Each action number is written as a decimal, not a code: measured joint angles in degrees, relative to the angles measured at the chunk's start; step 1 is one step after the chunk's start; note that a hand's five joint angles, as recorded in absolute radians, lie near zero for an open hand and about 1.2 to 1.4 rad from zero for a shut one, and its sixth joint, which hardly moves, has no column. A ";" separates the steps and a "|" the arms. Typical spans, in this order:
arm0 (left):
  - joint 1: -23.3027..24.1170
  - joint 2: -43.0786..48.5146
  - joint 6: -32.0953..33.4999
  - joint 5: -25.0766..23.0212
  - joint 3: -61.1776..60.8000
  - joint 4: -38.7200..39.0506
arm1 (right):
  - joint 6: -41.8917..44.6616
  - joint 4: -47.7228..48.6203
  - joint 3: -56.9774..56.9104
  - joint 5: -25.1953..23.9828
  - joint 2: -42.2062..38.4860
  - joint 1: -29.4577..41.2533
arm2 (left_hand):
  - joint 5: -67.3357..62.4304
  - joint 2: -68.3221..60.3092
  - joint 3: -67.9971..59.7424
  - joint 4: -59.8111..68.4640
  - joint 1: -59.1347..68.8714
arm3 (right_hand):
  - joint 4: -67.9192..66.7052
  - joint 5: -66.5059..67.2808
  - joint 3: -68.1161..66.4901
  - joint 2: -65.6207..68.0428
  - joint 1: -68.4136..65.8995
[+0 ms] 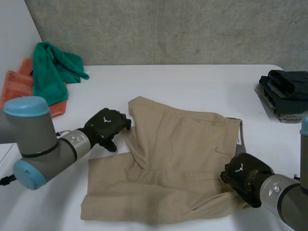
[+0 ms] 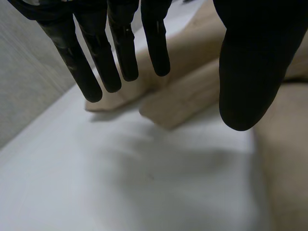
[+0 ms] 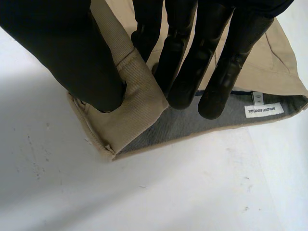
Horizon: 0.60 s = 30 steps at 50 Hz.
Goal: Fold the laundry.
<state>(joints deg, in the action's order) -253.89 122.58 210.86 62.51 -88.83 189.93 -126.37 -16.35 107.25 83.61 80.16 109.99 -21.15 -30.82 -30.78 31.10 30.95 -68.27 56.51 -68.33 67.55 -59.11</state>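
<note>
In the head view the khaki trousers (image 1: 178, 159) lie flat in the middle of the white table (image 1: 192, 82). Their long axis runs across the robot's front, with the waistband toward its right side and the legs reaching toward its left. The left hand (image 1: 107, 126) sits at the far left corner of the cloth, where one leg shows a raised crease. The right hand (image 1: 243, 172) rests on the near corner of the waistband. A green towel (image 1: 55, 67) and an orange towel (image 1: 17, 86) are heaped together at the far left, and a dark folded stack (image 1: 286, 91) sits at the far right. In the left wrist view the fingers (image 2: 98, 67) hang straight and spread with the thumb (image 2: 250, 72) set apart from them. They hold nothing. Bare table lies under the palm, and the rolled edge of a trouser leg (image 2: 183, 96) lies just beyond the fingertips, so this hand is released and short of the cloth. In the right wrist view the waistband corner (image 3: 142, 96) is turned up and pinched between thumb and fingers, showing the grey lining and a white label (image 3: 263, 110) beside it. This hand has the garment grasped. The coming fold likely turns on the axis: the waist end is held on the right, while the leg end lies just ahead of the left hand, which is the nearer one to take it.
</note>
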 measured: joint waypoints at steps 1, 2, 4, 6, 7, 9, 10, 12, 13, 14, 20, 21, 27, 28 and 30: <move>-0.17 1.98 -0.06 -0.41 1.28 0.08 | -0.30 0.03 0.05 -0.02 -0.01 0.02 | -0.35 -0.30 -0.35 0.38 0.32 | 0.00 0.00 0.01 0.00 0.00; -0.26 3.04 -0.09 -0.59 1.98 0.13 | -0.66 0.10 0.14 -0.03 -0.03 0.04 | -0.42 -0.37 -0.41 0.43 0.35 | 0.00 0.00 0.00 0.00 0.00; -0.48 6.17 -0.20 -1.01 4.19 0.50 | -1.15 0.20 0.45 -0.02 -0.07 0.06 | -0.91 -0.87 -0.87 0.95 0.80 | 0.00 0.00 0.00 0.00 0.00; -0.49 7.73 -0.27 -1.14 5.35 0.97 | -1.28 0.33 0.66 0.00 -0.08 0.07 | -1.95 -2.10 -1.98 2.00 2.09 | 0.00 0.00 0.01 0.00 0.00; -0.45 8.26 -0.29 -1.18 5.74 1.25 | -1.34 0.46 0.83 0.00 -0.08 0.07 | -3.95 -4.08 -4.05 4.03 4.46 | 0.00 0.00 0.01 0.00 0.00; -0.34 9.16 -0.34 -1.17 6.34 1.98 | -1.36 0.74 1.13 0.02 -0.09 0.06 | -5.62 -5.93 -5.85 5.77 6.50 | 0.00 0.00 0.01 0.00 0.00; -0.26 9.43 -0.36 -1.16 6.51 2.38 | -1.36 0.93 1.33 0.03 -0.10 0.05 | -7.45 -8.10 -7.80 7.66 8.52 | 0.00 0.00 0.01 0.00 0.00; -0.11 9.74 -0.39 -1.13 6.70 3.05 | -1.35 1.14 1.52 0.04 -0.10 0.03 | -9.45 -10.06 -9.89 9.71 10.66 | 0.00 0.00 0.01 0.00 0.00; 0.08 9.93 -0.43 -1.07 6.77 3.77 | -1.34 1.41 1.78 0.05 -0.10 0.01 | -9.45 -10.06 -9.89 9.71 10.66 | 0.00 0.00 0.00 0.00 -0.41; 0.21 9.96 -0.46 -1.02 6.79 4.21 | -1.34 1.58 1.92 0.05 -0.09 -0.01 | -9.45 -10.06 -9.89 9.71 10.66 | 0.00 0.00 0.00 0.00 -0.41; 1.57 9.80 -0.41 -0.42 6.63 5.81 | -1.67 2.27 2.43 0.03 -0.11 -0.01 | -33.66 -34.73 -34.14 34.16 33.62 | 0.00 0.00 0.01 0.00 -0.41; 1.84 9.73 -0.37 -0.26 6.59 5.92 | -1.78 2.34 2.48 0.02 -0.12 -0.01 | -35.23 -36.97 -36.65 36.78 33.71 | 0.00 0.00 0.01 0.00 -0.41; 2.78 8.66 -0.01 4.51 6.21 6.10 | -2.16 2.54 2.53 -0.02 -0.41 0.02 | -35.25 -37.67 -37.26 37.50 33.70 | 0.00 0.00 0.01 0.00 -0.41; 2.82 8.38 0.05 5.53 6.12 6.09 | -2.18 2.55 2.52 -0.02 -0.46 0.03 | -35.25 -37.67 -37.26 37.50 33.71 | 0.00 0.00 0.00 0.00 -0.41; 2.88 7.28 0.22 9.00 5.77 6.08 | -2.22 2.56 2.47 -0.03 -0.75 0.05 | -35.25 -37.67 -37.26 37.50 33.71 | 0.00 0.00 0.01 0.00 -0.41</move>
<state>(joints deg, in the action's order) -251.01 129.86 211.08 71.51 -83.06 196.00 -128.60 -13.79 109.72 83.58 79.41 110.05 -56.40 -68.49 -68.04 68.59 64.66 -68.27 56.51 -68.32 67.54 -59.52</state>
